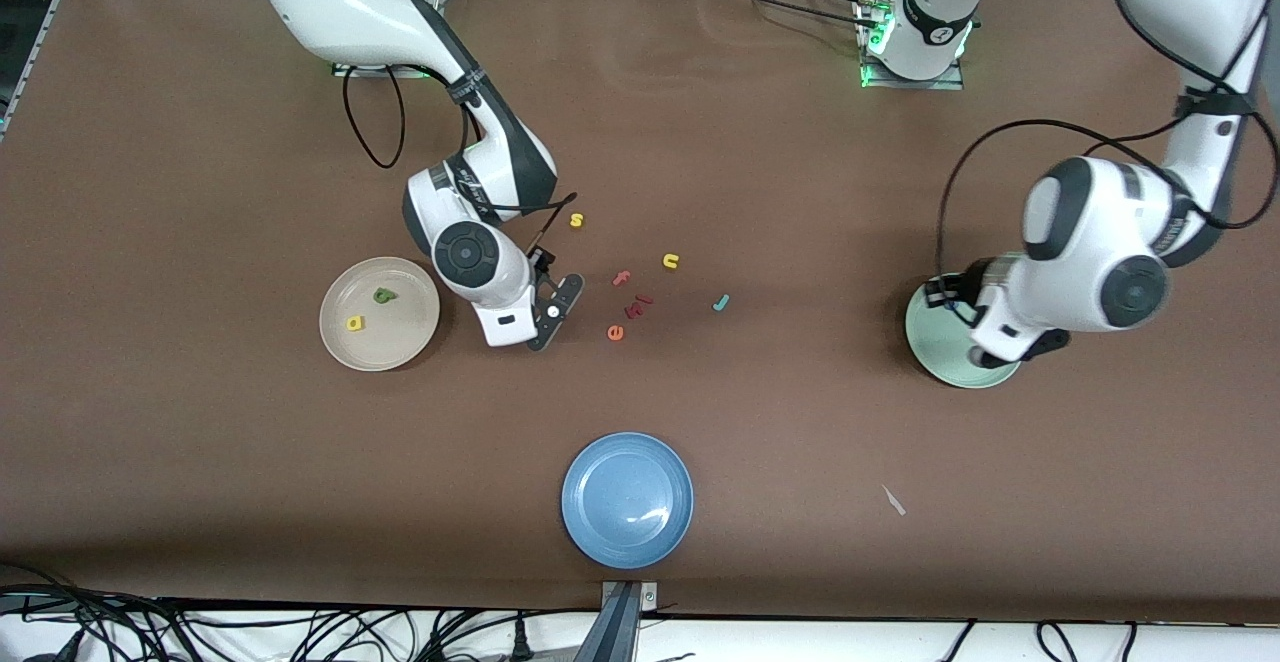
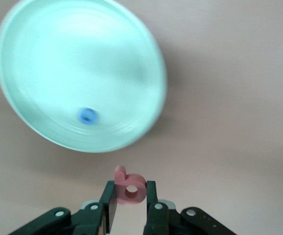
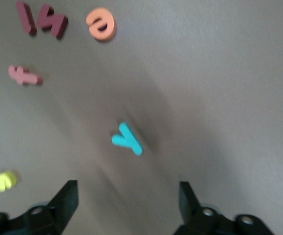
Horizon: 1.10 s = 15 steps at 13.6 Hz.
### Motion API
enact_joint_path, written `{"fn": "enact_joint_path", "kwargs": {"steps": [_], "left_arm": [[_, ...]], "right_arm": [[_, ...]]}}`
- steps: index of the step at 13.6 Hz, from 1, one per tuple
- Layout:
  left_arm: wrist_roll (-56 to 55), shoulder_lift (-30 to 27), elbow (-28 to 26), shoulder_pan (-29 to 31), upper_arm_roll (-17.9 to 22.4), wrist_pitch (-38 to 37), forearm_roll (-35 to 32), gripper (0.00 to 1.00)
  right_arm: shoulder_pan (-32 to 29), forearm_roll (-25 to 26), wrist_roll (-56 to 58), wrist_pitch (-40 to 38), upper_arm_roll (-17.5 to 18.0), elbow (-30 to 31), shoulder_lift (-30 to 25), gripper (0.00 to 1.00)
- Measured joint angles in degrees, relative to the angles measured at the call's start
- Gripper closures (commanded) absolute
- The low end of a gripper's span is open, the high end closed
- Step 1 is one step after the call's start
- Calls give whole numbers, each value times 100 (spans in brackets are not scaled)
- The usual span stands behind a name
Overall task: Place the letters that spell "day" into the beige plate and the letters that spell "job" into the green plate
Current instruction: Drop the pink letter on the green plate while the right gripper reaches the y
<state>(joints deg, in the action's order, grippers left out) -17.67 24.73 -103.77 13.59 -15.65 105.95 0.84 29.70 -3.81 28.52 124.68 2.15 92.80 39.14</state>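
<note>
Salmon-red foam "b" (image 2: pixel 130 188) sits pinched upright in your left tool (image 2: pixel 131 201), beside the mint-green plate (image 2: pixel 43 58) holding the blue ring "o" (image 2: pixel 88 116). Your right tool (image 3: pixel 129 196) hangs wide open and empty over the teal "y" (image 3: pixel 126 138) lying flat on the tabletop (image 1: pixel 800 192); the green (image 1: pixel 384 294) and yellow (image 1: pixel 355 323) letters lie in the beige plate (image 1: pixel 345 347).

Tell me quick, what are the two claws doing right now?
Left gripper: shut on the salmon "b", beside the green plate.
Right gripper: open, empty, above the teal "y".
</note>
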Motion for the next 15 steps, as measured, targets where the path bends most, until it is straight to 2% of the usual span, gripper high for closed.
{"fn": "enact_joint_path", "kwargs": {"steps": [2, 3, 5, 6, 7, 8, 9, 10, 13, 15], "left_arm": [[562, 195, -55, 482, 10, 3, -249, 85], [682, 336, -74, 630, 10, 8, -467, 85], [801, 630, -86, 805, 8, 67, -729, 84], [823, 747, -85, 857, 6, 159, -759, 80], [838, 834, -85, 885, 5, 267, -760, 65], [846, 897, -84, 892, 4, 342, -760, 28], [849, 928, -82, 891, -2, 372, -760, 6], [850, 935, -73, 891, -11, 374, -760, 0], [768, 825, 52, 886, -170, 0, -758, 0], [256, 565, 133, 881, -676, -399, -659, 1]], "right_arm": [[94, 1, -185, 371, 3, -3, 147, 18], [111, 2, -197, 557, 3, -6, 208, 25], [112, 7, -196, 710, -1, -15, 295, 28], [115, 8, -194, 721, 0, -23, 332, 29], [134, 20, -190, 731, 1, -26, 367, 29], [160, 41, -190, 739, 1, -28, 394, 31], [186, 68, -190, 740, 1, -28, 414, 35], [202, 90, -190, 744, 1, -30, 426, 38], [204, 142, -190, 744, -4, -53, 428, 45], [204, 152, -190, 743, -7, -58, 428, 46]]}}
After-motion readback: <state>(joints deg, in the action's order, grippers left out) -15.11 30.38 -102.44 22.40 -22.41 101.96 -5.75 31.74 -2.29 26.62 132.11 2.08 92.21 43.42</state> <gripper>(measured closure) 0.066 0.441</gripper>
